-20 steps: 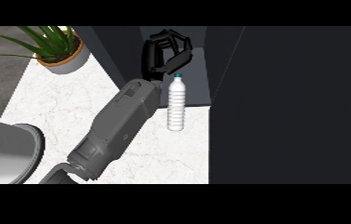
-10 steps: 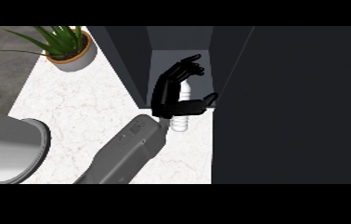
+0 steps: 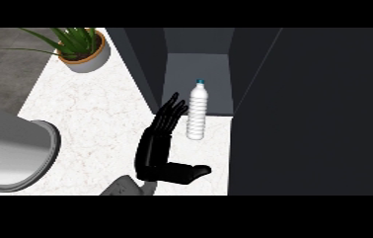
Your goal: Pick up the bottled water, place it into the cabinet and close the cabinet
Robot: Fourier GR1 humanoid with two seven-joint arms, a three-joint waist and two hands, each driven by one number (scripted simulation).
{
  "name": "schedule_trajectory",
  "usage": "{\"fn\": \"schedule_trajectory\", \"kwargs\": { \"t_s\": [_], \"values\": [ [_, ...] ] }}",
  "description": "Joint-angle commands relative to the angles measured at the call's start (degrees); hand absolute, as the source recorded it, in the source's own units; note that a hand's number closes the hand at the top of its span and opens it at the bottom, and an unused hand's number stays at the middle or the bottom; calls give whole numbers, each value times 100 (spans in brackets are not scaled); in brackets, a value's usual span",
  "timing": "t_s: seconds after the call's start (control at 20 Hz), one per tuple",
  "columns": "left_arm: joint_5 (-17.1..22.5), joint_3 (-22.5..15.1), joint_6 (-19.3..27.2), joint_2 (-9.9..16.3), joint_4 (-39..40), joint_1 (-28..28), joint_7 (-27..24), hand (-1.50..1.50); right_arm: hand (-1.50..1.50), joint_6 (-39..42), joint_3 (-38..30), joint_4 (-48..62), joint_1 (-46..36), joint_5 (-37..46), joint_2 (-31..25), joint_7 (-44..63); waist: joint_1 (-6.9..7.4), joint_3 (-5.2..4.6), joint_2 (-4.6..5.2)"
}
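Observation:
The clear water bottle (image 3: 197,112) with a blue cap stands upright at the mouth of the dark cabinet (image 3: 198,74), its base near the front edge of the cabinet floor. My left hand (image 3: 157,145) is open just left of the bottle. Its fingers point up toward the cabinet and its thumb sticks out to the right below the bottle. The fingertips lie close beside the bottle's upper half without curling round it. The cabinet stands open, with its dark door (image 3: 306,113) filling the right side. My right hand does not show.
A potted green plant (image 3: 82,48) sits at the back left on the white marble counter (image 3: 87,113). A grey rounded basin (image 3: 22,155) occupies the left edge. The cabinet's left wall (image 3: 146,69) rises beside my fingers.
My left hand was curled above the bottle; it has opened and dropped back down and to the left. The bottle still stands by itself at the cabinet opening.

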Motion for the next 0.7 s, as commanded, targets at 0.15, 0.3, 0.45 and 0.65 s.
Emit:
{"fn": "schedule_trajectory", "kwargs": {
  "t_s": [0.15,0.3,0.45,0.65],
  "values": [
    [15,-99,-234,1105,-1468,1702,-424,-150,150,407,8,-805,83,670,-769,273,63,-6,2],
    [-52,-214,-441,1524,-1847,2031,-488,-150,150,716,-61,-908,-404,963,-1205,284,199,-16,-13],
    [10,-64,-733,1924,-2084,2395,-733,-150,150,988,150,-850,-737,1308,-1549,309,173,-26,-36],
    [43,176,-1095,2495,-2307,2973,-1156,-150,150,936,481,-1202,-1005,1389,-1657,608,158,-42,-32]
  ]
}}
